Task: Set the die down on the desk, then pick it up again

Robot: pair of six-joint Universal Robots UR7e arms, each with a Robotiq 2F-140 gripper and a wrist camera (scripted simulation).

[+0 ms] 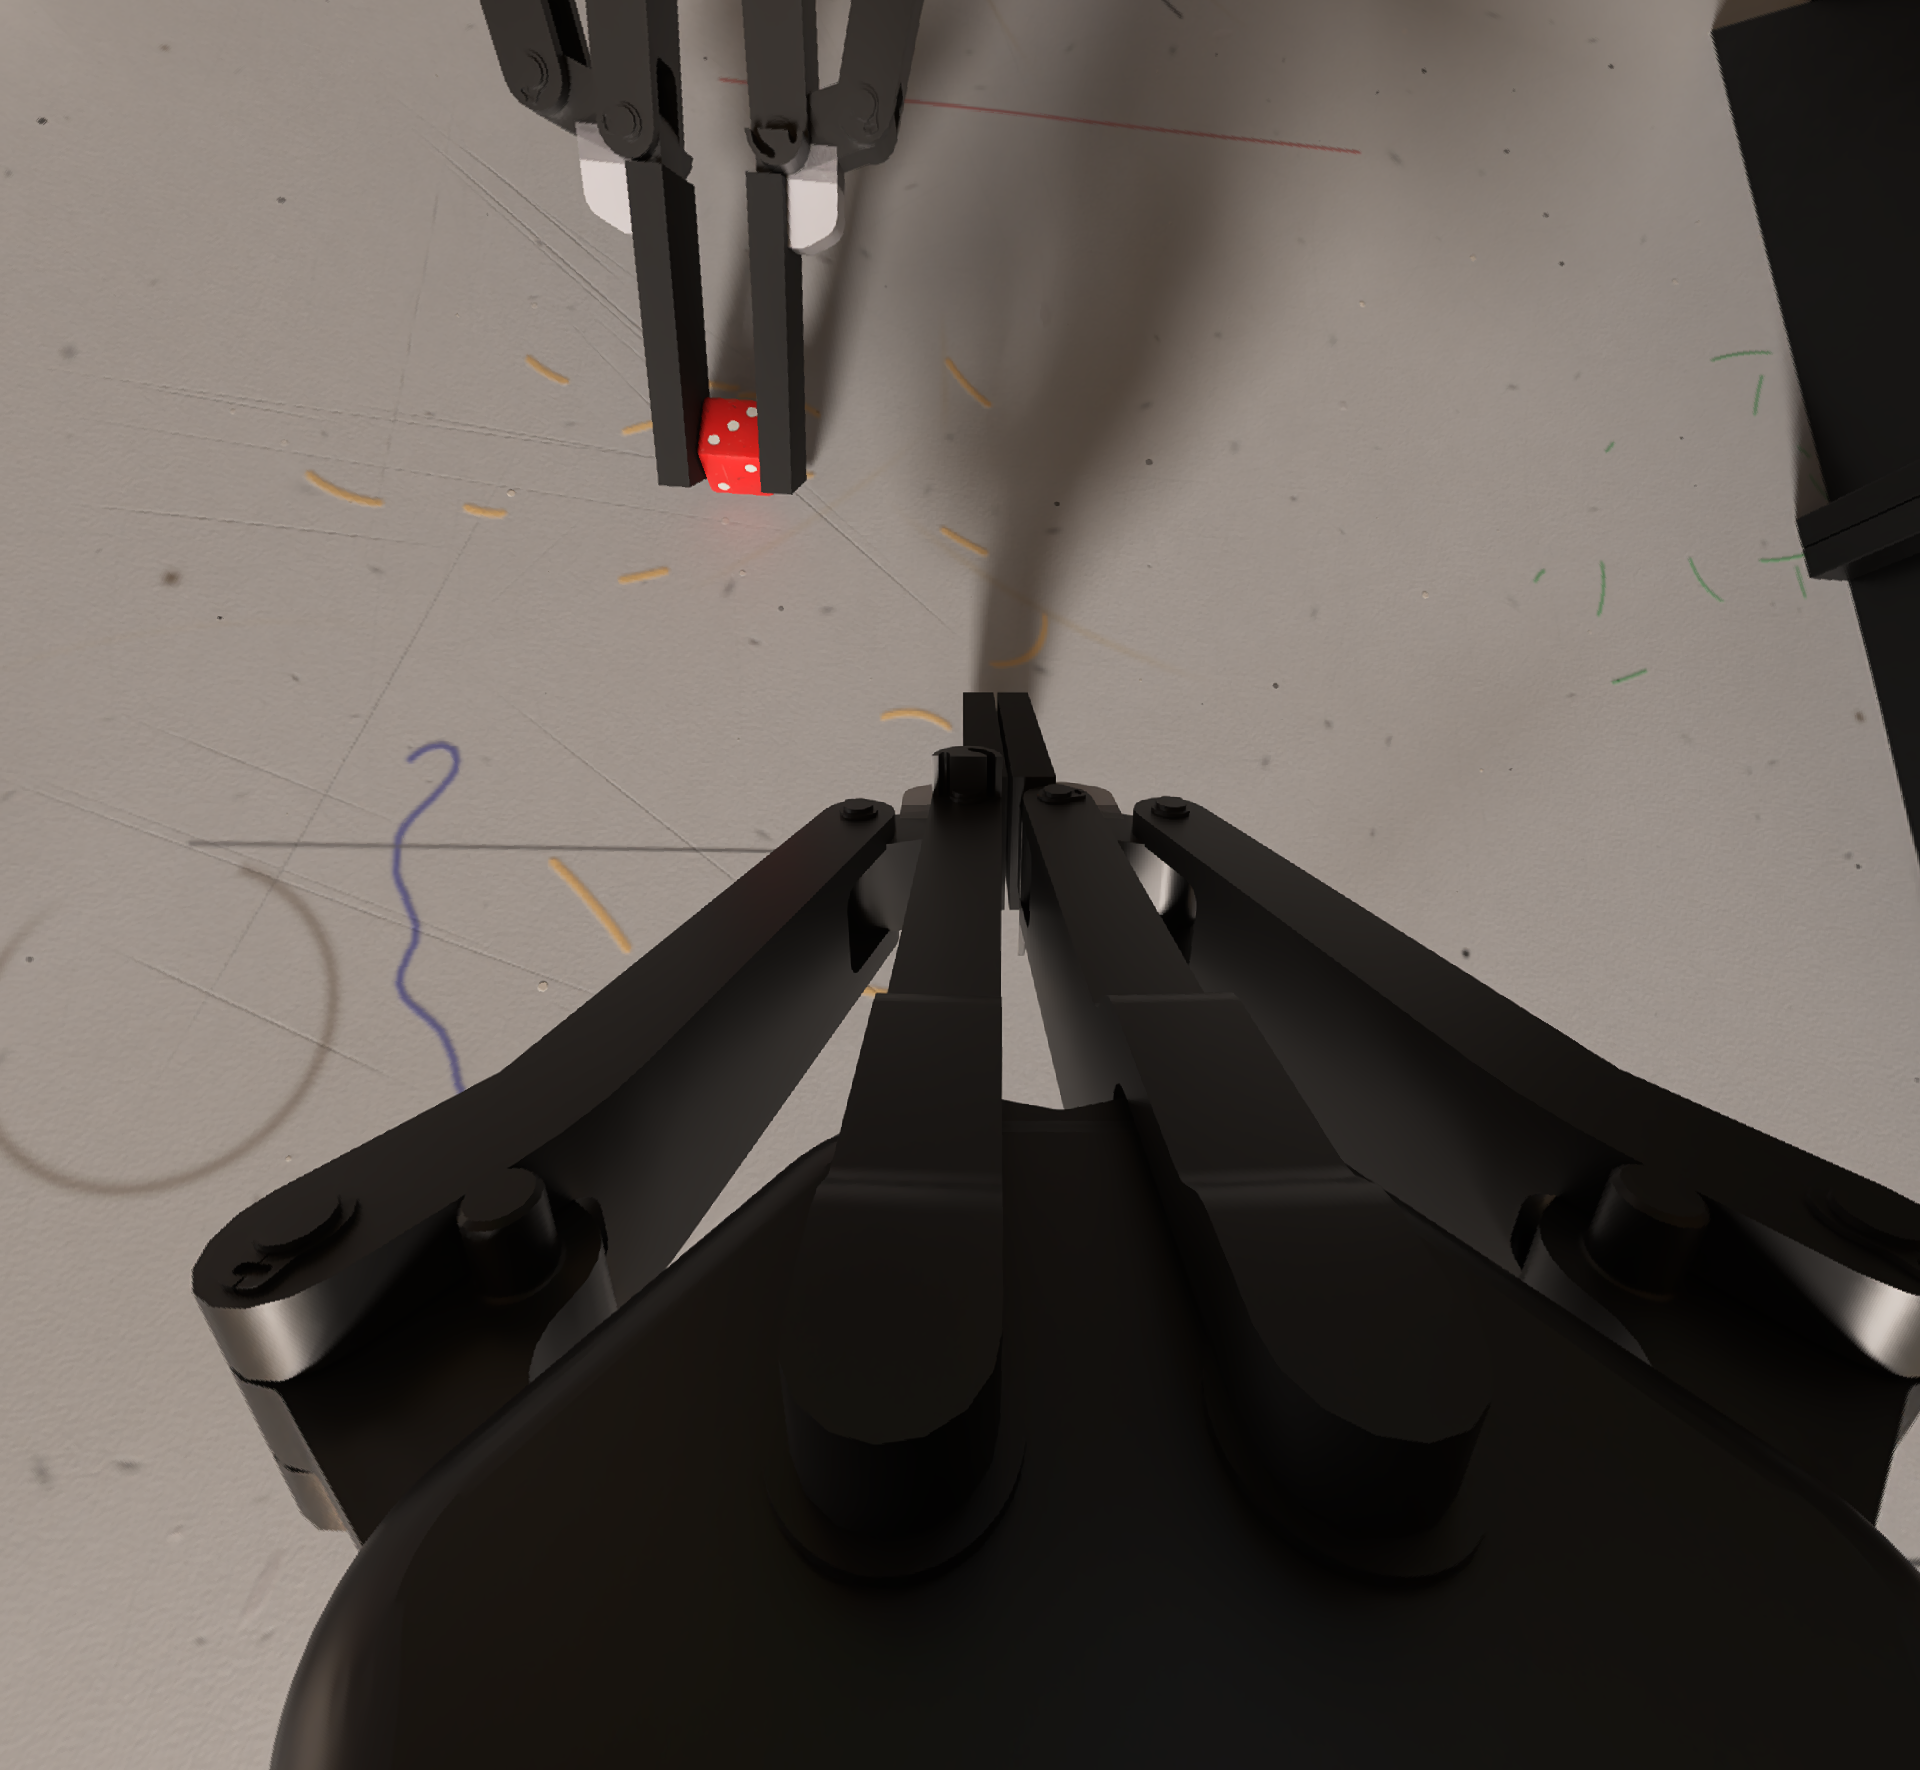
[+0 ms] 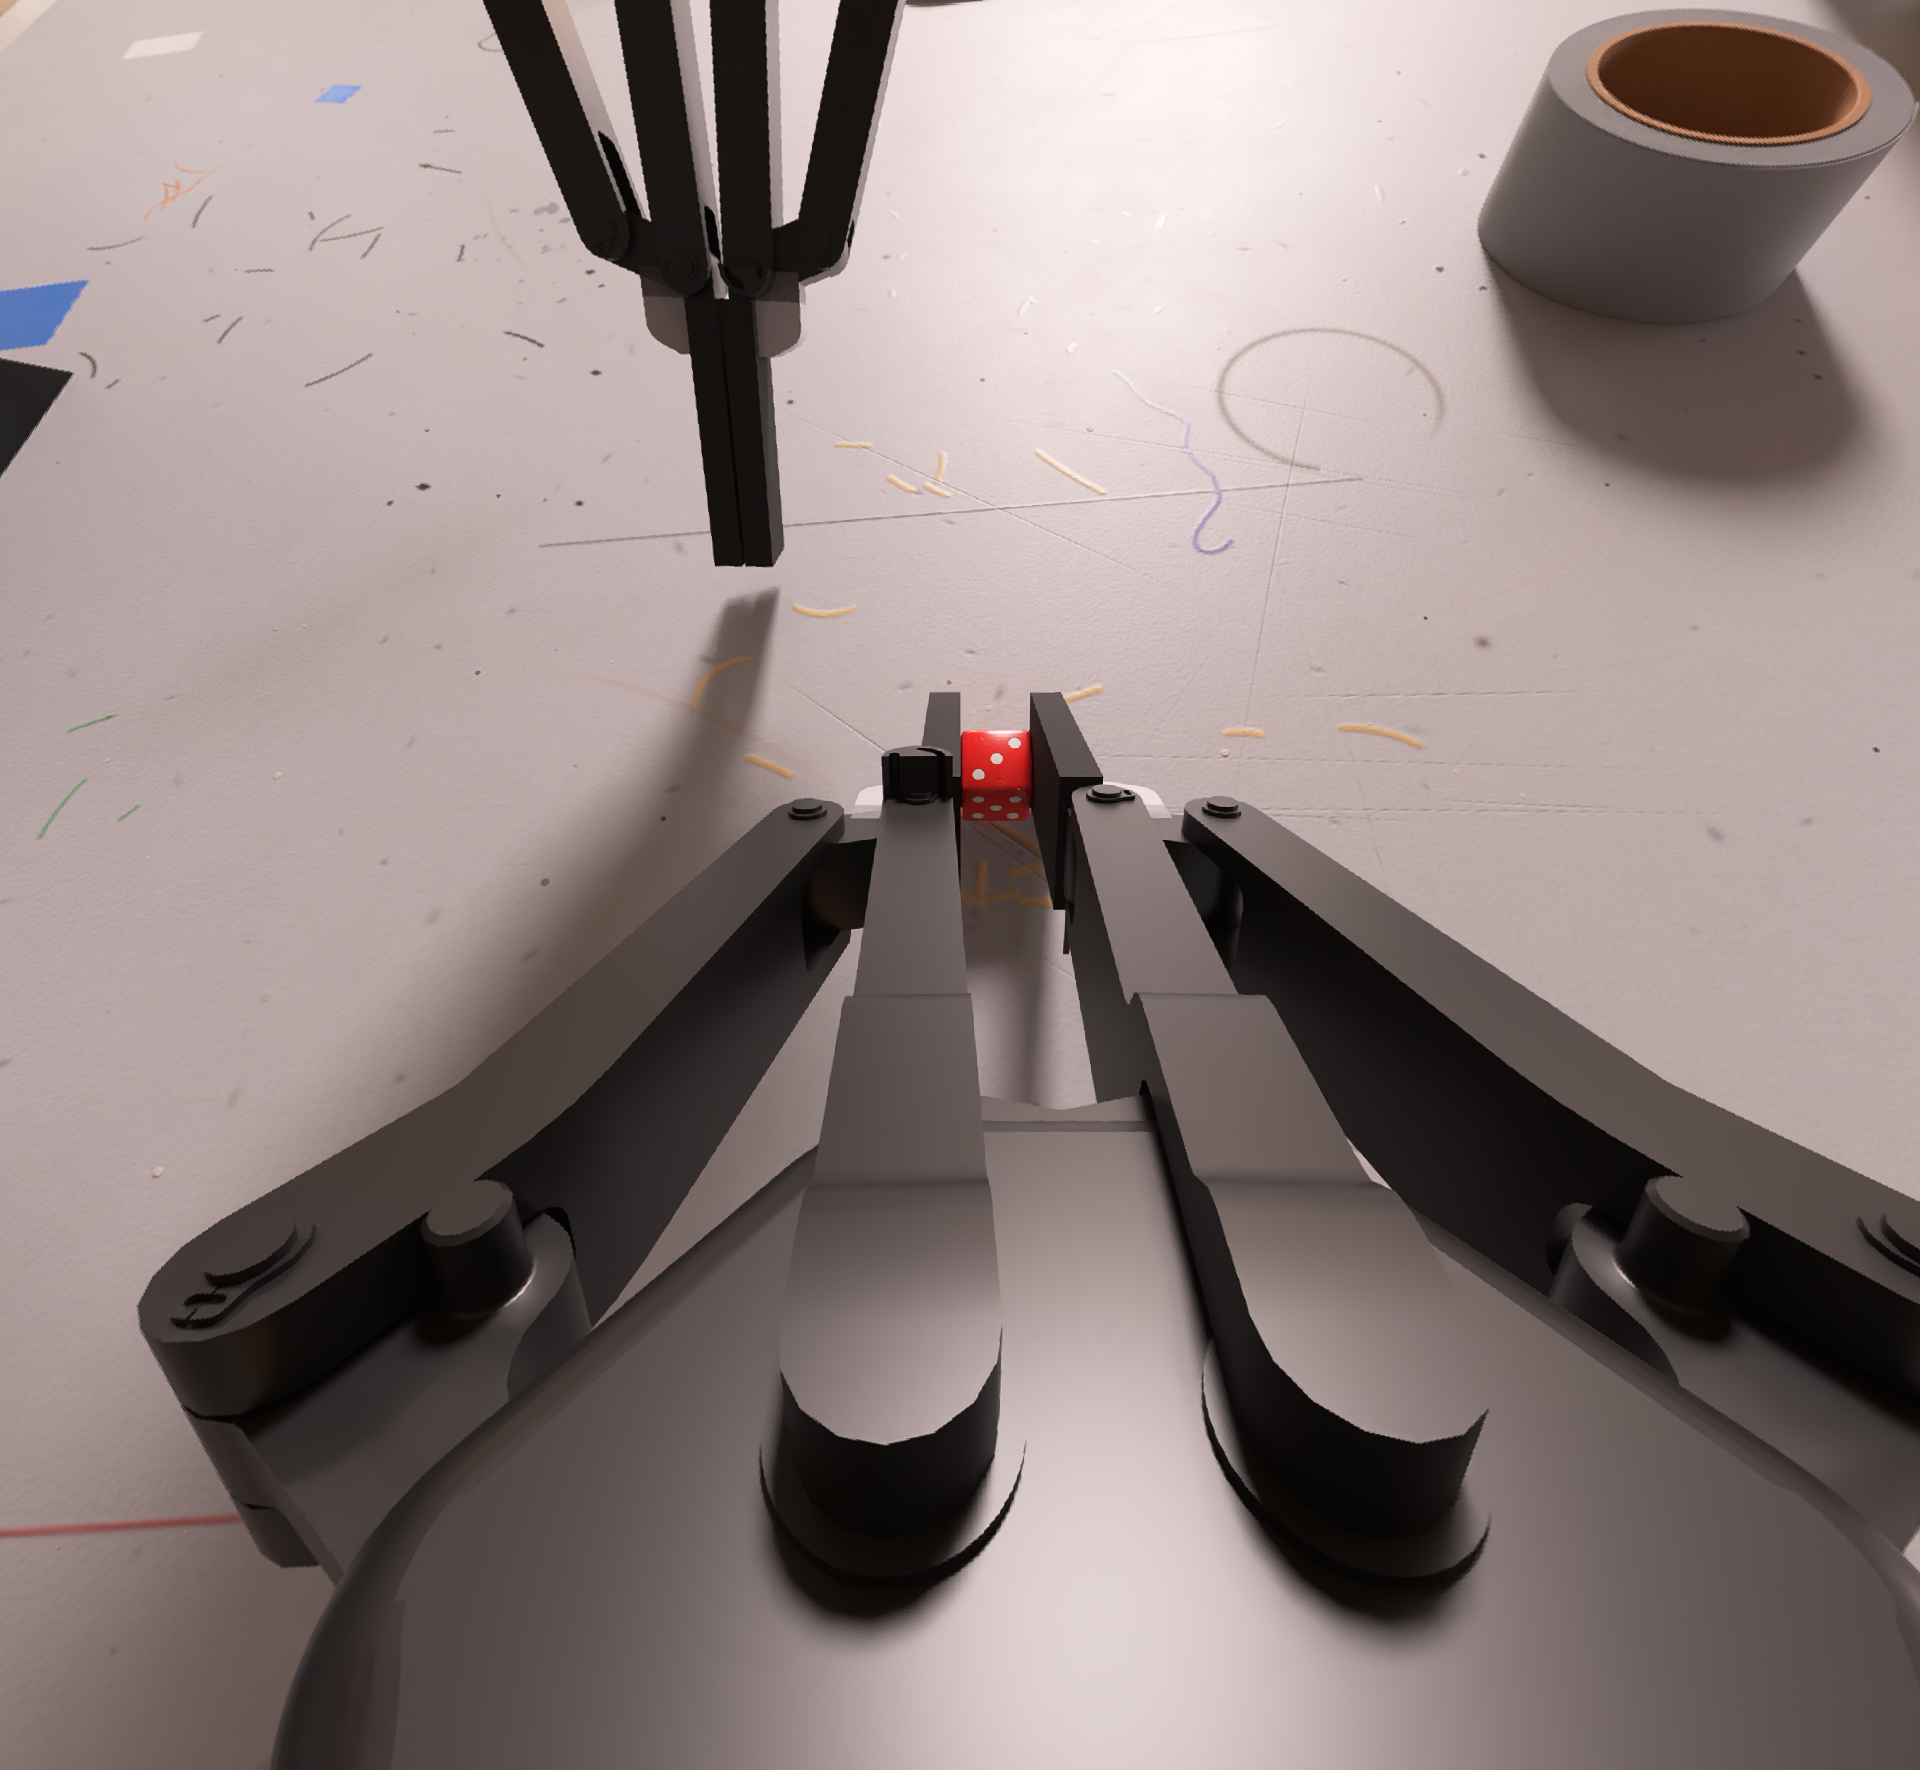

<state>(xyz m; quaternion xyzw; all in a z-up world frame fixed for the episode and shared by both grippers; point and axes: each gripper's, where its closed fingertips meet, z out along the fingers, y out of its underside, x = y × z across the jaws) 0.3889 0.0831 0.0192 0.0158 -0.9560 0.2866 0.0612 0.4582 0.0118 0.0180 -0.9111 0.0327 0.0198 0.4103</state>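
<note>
So the right claw [image 2: 995,733] is gripping the little red die [image 2: 994,764] between its two fingertips, and the die is sitting right down at the scuffed grey surface [image 2: 416,889], though I can't really tell if it's touching or hanging just above it. The left claw [image 1: 995,718] is hovering nearby with its fingers pressed together on nothing, and a grey tape roll [image 2: 1694,162] is standing well off to the side.

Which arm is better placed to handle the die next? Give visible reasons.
Right. The right claw already has the red die between its fingers at the desk. The left claw is shut and empty, off to the side.
</note>
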